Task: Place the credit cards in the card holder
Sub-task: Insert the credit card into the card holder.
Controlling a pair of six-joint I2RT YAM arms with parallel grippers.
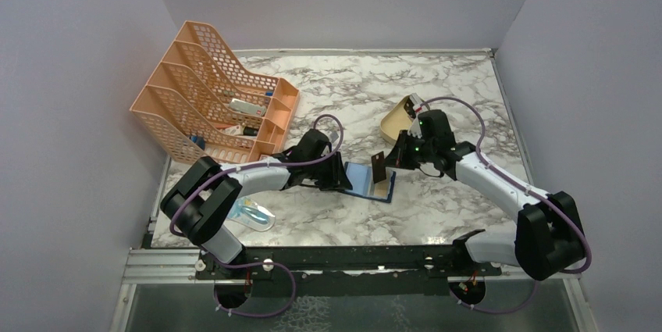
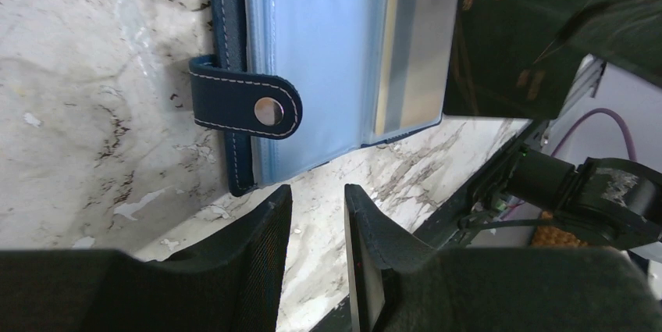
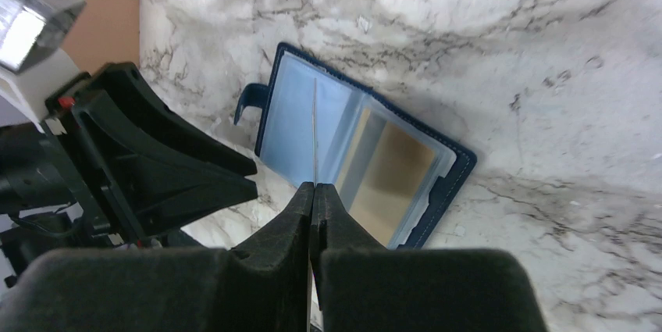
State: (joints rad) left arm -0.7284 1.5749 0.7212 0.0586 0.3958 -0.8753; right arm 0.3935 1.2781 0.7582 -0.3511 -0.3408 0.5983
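1. While the orange mesh rack [image 1: 211, 105] and the blue-patterned packet [image 1: 251, 213] lie out at the left with no part in the job, the left gripper [image 2: 316, 199] hangs low just beside the card holder's left edge. Its fingers are a narrow gap apart with nothing between them.
2. Open flat on the marble table [image 1: 468, 82], the card holder [image 1: 361, 179] lies near the middle. Its snap tab [image 2: 268, 110] points toward the left gripper and its clear pockets face up.
3. One yellow-gold card [image 3: 386, 180] already sits in the right-hand pocket; I judge that much done.
4. Over the holder's fold a dark card [image 1: 379, 166] stands on edge, tilted and pinched tight in the right gripper [image 3: 314, 189]. It is above the pockets, not yet in one. By my judgement the step in hand is feeding it into the left-hand pocket, which looks empty.
5. Farther right and back, the tan tray [image 1: 394, 123] sits apart from the holder.
6. Hard to make out:
   - The right wrist view shows the dark card only as a thin line, and the left wrist view cuts it off at the top.
   - Whether its lower edge touches a sleeve cannot be told.
   - The right arm partly hides the tray's inside, and the items in the rack are too small to name.
   - So I cannot say how many cards are left.
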